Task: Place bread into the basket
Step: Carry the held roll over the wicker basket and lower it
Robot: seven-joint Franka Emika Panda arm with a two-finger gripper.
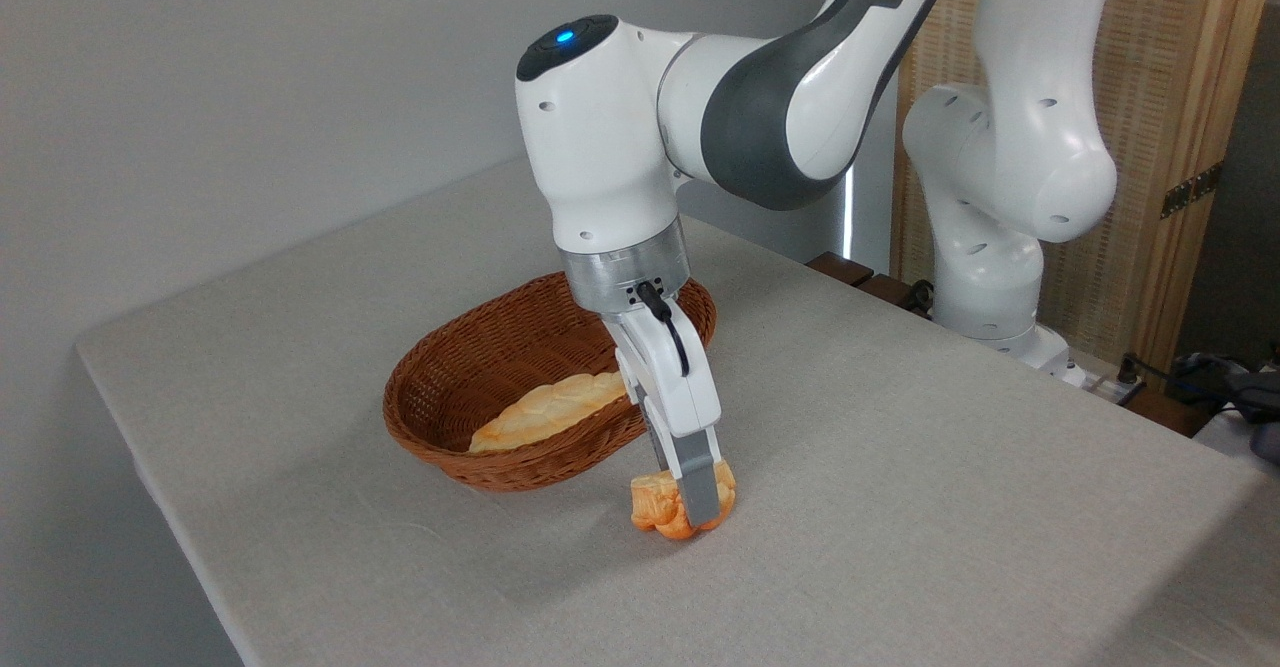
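The bread (657,503), a small lumpy golden-orange bun, rests on the grey tablecloth just in front of the basket's right end. My gripper (695,502) reaches down onto it, and its fingers (701,490) are closed around the bun's right half, hiding part of it. The bun looks to be touching the table or barely off it. The oval brown wicker basket (440,367) stands just behind and to the left of the bun.
A long pale braided loaf (545,409) lies inside the basket along its near side. The robot base (1000,247) stands at the table's far right edge. Cables and a wooden screen lie beyond that edge.
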